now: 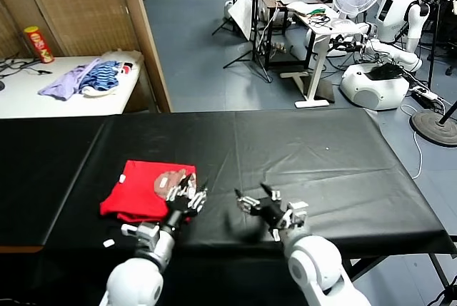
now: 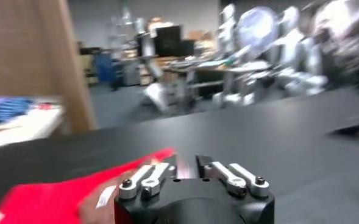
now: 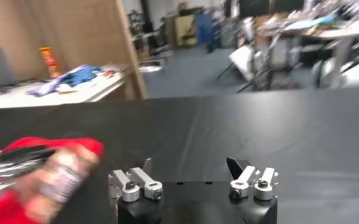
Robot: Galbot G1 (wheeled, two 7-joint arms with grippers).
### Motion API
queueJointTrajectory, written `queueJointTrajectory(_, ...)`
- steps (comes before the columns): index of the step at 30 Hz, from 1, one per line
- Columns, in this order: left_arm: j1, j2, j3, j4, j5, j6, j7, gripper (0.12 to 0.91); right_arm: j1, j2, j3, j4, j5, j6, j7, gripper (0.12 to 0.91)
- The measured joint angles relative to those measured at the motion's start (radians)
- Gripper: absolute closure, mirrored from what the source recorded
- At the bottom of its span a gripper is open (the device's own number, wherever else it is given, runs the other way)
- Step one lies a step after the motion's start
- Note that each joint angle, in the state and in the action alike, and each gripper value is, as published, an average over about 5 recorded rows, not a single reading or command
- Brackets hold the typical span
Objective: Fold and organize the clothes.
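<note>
Black-covered bench (image 1: 300, 149) across the whole head view; white side table (image 1: 43, 95) beyond its far left corner, carrying a lilac and blue-striped heap (image 1: 82, 79) and a red can (image 1: 38, 43); not part of the job.

Red T-shirt (image 1: 143, 190) on the bench, left of centre, near the front edge; folded to a compact, roughly square packet, print patch showing at its right side; long axis hard to call, looks slightly wider across than deep.

Left gripper (image 1: 187, 197) at the packet's near-right corner, over or just touching the printed area; fingers (image 2: 144, 180) parted with nothing between them, red cloth just beside and ahead in the left wrist view; contact with the cloth not clear.

Right gripper (image 1: 265, 205) over bare bench, to the right of the packet and apart from it; fingers (image 3: 144, 184) spread wide, empty.

Judged: shirt lies forward and to the left of the left fingers, across and left of the right ones; left arm clearly nearer; but the next shifting of the packet falls to the right arm.
</note>
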Motion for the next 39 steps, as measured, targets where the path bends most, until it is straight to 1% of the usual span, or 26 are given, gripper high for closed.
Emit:
queueJointTrajectory(2,0.002,0.003,-0.008,-0.029,-0.046,-0.018,0.003,0.371,0.032,0.006,-0.029,-0.027,0.049,-0.010,-0.005,0.227)
queueJointTrajectory(4,0.006,0.006,-0.019,-0.053,-0.074,-0.033,-0.002,0.288,0.071,0.016,-0.063,-0.064,0.075,-0.013,-0.016,0.227)
queueJointTrajectory(5,0.009,0.006,-0.025,-0.062,-0.081,-0.039,-0.005,0.262,0.092,0.023,-0.082,-0.086,0.082,-0.013,-0.022,0.227)
queueJointTrajectory(7,0.019,0.004,-0.037,-0.074,-0.085,-0.050,-0.009,0.240,0.137,0.041,-0.120,-0.138,0.088,-0.012,-0.031,0.227)
queueJointTrajectory(11,0.046,-0.010,-0.054,-0.093,-0.095,-0.067,-0.010,0.233,0.218,0.082,-0.183,-0.246,0.093,-0.010,-0.035,0.229)
queueJointTrajectory(15,0.076,-0.026,-0.065,-0.111,-0.099,-0.081,-0.009,0.232,0.277,0.124,-0.221,-0.343,0.101,-0.005,-0.051,0.272)
queueJointTrajectory(18,0.096,-0.034,-0.073,-0.125,-0.099,-0.084,-0.010,0.232,0.301,0.149,-0.237,-0.395,0.103,-0.003,-0.062,0.355)
queueJointTrajectory(21,0.110,-0.037,-0.080,-0.137,-0.100,-0.081,-0.012,0.232,0.312,0.165,-0.244,-0.424,0.093,0.005,-0.063,0.493)
queueJointTrajectory(22,0.114,-0.037,-0.083,-0.141,-0.100,-0.080,-0.013,0.232,0.312,0.167,-0.245,-0.428,0.085,0.010,-0.063,0.557)
queueJointTrajectory(24,0.121,-0.038,-0.088,-0.144,-0.101,-0.079,-0.015,0.232,0.310,0.167,-0.246,-0.430,0.059,0.023,-0.063,0.657)
queueJointTrajectory(25,0.124,-0.038,-0.090,-0.145,-0.101,-0.080,-0.015,0.232,0.308,0.165,-0.244,-0.428,0.041,0.032,-0.064,0.724)
queueJointTrajectory(26,0.126,-0.038,-0.094,-0.145,-0.100,-0.081,-0.016,0.232,0.306,0.161,-0.242,-0.426,0.019,0.041,-0.066,0.773)
queueJointTrajectory(28,0.129,-0.037,-0.101,-0.143,-0.096,-0.085,-0.017,0.232,0.301,0.150,-0.235,-0.416,-0.031,0.058,-0.075,0.855)
queueJointTrajectory(29,0.130,-0.036,-0.105,-0.141,-0.092,-0.090,-0.018,0.232,0.297,0.140,-0.230,-0.409,-0.059,0.066,-0.084,0.878)
queueJointTrajectory(32,0.137,-0.028,-0.116,-0.128,-0.066,-0.108,-0.019,0.232,0.287,0.097,-0.212,-0.379,-0.149,0.090,-0.122,0.883)
queueJointTrajectory(35,0.144,-0.019,-0.125,-0.112,-0.038,-0.119,-0.029,0.232,0.278,0.030,-0.188,-0.346,-0.239,0.134,-0.183,0.876)
queueJointTrajectory(37,0.148,-0.015,-0.131,-0.100,-0.029,-0.121,-0.041,0.232,0.272,-0.021,-0.174,-0.327,-0.296,0.181,-0.227,0.839)
queueJointTrajectory(39,0.151,-0.011,-0.139,-0.089,-0.024,-0.125,-0.052,0.232,0.265,-0.075,-0.165,-0.314,-0.352,0.243,-0.265,0.755)
